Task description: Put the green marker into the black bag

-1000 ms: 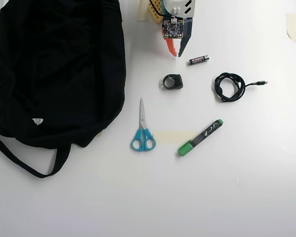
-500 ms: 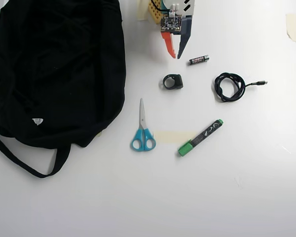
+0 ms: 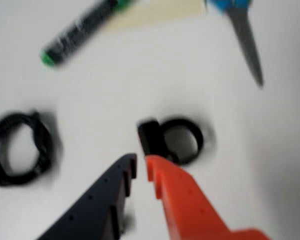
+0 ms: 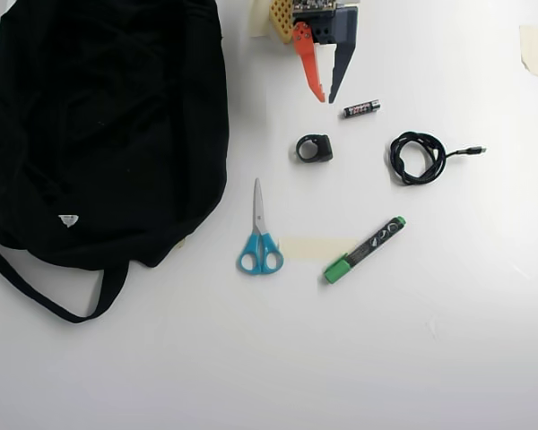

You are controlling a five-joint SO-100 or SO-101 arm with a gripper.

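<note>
The green marker point(image 4: 365, 249) lies flat on the white table, right of centre, green cap toward the lower left. The wrist view shows it blurred at the top left point(image 3: 80, 30). The black bag point(image 4: 99, 125) fills the upper left of the overhead view, its strap trailing toward the bottom left. My gripper point(image 4: 326, 97) hangs at the top centre, far above the marker and right of the bag. Its orange and dark fingers meet at the tips with only a slit between them point(image 3: 140, 161), and they hold nothing.
A black ring-shaped part point(image 4: 314, 148) lies just below the fingertips, with a small battery point(image 4: 361, 108) to their right. A coiled black cable point(image 4: 419, 157) lies further right. Blue-handled scissors point(image 4: 259, 242) and a tan tape strip point(image 4: 314, 246) lie left of the marker.
The gripper body has slid toward the top edge of the overhead view and the fingers show longer. The tips stay near the same spot. No object has moved.
</note>
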